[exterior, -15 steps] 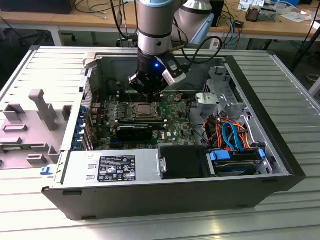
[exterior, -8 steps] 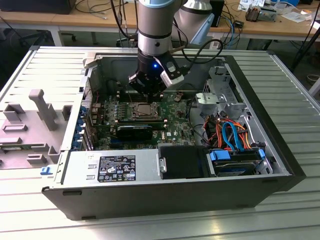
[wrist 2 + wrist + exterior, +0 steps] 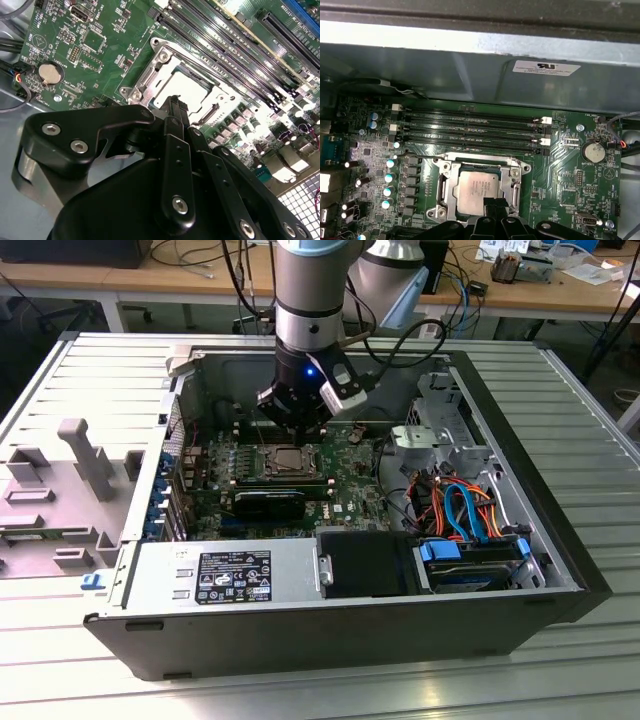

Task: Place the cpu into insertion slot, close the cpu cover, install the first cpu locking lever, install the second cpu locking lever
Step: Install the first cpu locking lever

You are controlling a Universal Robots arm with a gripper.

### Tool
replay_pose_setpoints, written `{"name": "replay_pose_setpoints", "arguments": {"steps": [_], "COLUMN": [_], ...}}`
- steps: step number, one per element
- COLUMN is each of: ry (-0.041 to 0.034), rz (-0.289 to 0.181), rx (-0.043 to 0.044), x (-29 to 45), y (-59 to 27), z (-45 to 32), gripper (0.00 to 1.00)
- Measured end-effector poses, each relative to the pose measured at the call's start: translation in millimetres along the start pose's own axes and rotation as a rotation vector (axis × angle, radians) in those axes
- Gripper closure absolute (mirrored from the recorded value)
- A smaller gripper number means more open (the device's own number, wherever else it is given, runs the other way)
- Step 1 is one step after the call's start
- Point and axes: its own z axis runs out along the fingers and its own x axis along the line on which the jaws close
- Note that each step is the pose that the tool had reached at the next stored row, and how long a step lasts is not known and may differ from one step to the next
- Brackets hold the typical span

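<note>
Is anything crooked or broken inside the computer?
Nothing stands out. The chip sits straight, the metal frame lies flat around it, and nothing on the green board looks bent or loose.

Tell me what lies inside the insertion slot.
The cpu lies in it, its silver top showing through the window of the cpu cover. The claw hides one edge of the chip, and the socket contacts underneath are covered.

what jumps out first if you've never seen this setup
The arm reaching down into the open computer case dominates the exterior view. In the first wrist view, the silver cpu lies framed by the cpu cover, with the black gripper right at its edge.
</note>
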Motion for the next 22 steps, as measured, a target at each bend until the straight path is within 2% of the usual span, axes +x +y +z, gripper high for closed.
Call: {"name": "replay_pose_setpoints", "arguments": {"steps": [2, 9, 22], "ry": [0.0, 0.0001, 0.0001], "rz": [0.0, 0.0, 0.0], "rx": [0.0001, 0.0001, 0.0002], "x": [1.7, 2.0, 8.6], "y": [0.2, 0.3, 0.9], "z": [-1.9, -2.1, -2.0], "gripper": [0.89, 0.89, 0.89]}}
